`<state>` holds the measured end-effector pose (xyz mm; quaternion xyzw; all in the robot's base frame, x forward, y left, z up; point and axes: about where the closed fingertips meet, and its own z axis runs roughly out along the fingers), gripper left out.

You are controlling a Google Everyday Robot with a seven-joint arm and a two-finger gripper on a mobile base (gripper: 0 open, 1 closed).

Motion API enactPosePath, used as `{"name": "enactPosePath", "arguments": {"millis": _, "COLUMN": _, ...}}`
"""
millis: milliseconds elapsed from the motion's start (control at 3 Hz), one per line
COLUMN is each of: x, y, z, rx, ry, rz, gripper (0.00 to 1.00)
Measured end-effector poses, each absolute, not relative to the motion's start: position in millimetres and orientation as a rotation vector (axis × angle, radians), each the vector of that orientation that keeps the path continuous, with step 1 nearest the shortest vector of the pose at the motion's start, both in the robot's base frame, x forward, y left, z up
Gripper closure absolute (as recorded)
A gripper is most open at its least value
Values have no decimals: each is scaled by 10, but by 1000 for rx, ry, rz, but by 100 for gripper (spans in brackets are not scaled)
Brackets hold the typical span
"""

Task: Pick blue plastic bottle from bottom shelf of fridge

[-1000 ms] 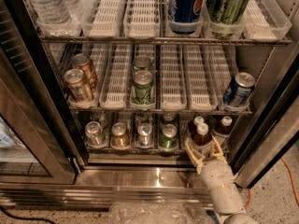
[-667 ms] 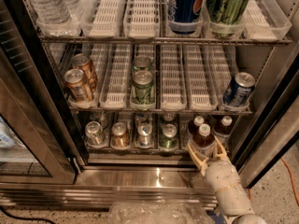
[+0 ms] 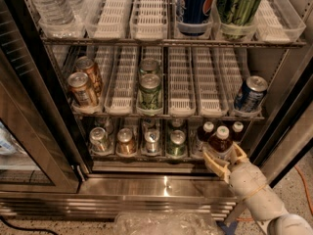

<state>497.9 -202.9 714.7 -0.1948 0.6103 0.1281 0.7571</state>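
Nearest, along the bottom edge of the view, a crumpled sheet of clear plastic (image 3: pixel 165 223) lies on the floor in front of the fridge (image 3: pixel 146 187), and the pale arm (image 3: pixel 257 195) rises from the lower right corner towards the right end of the bottom shelf (image 3: pixel 137 156). At its tip the gripper (image 3: pixel 223 154) sits at the shelf's front edge, its two tan fingers (image 3: pixel 215 163) closed on either side of the blue plastic bottle (image 3: pixel 221 142). The bottle stands upright between them, white cap up, dark brown below, just forward of the rack's front rim. Just behind it, left and right, stand two more white-capped bottles (image 3: pixel 205 133) in the shadowed right-hand lanes. Further left on the same shelf four cans (image 3: pixel 152 140) sit side by side in their lanes. On the middle rack, two copper cans (image 3: pixel 82 88) lean at the left end, a green can (image 3: pixel 149 92) stands near the centre with another behind it, and a blue can (image 3: pixel 250 93) tilts at the right end. On the top rack, clear water bottles (image 3: pixel 49 4) fill the left corner, while a tall blue Pepsi can (image 3: pixel 195 4) and a tall green can (image 3: pixel 239 4) stand towards the right. The glass door (image 3: pixel 24 131) hangs open at the left edge.
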Motion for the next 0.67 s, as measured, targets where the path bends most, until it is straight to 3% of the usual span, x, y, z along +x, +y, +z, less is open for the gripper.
{"name": "enactPosePath", "arguments": {"millis": 667, "x": 4895, "y": -1852, "z": 7097, "rx": -493, "ry": 1330, "rz": 331, "gripper": 100}}
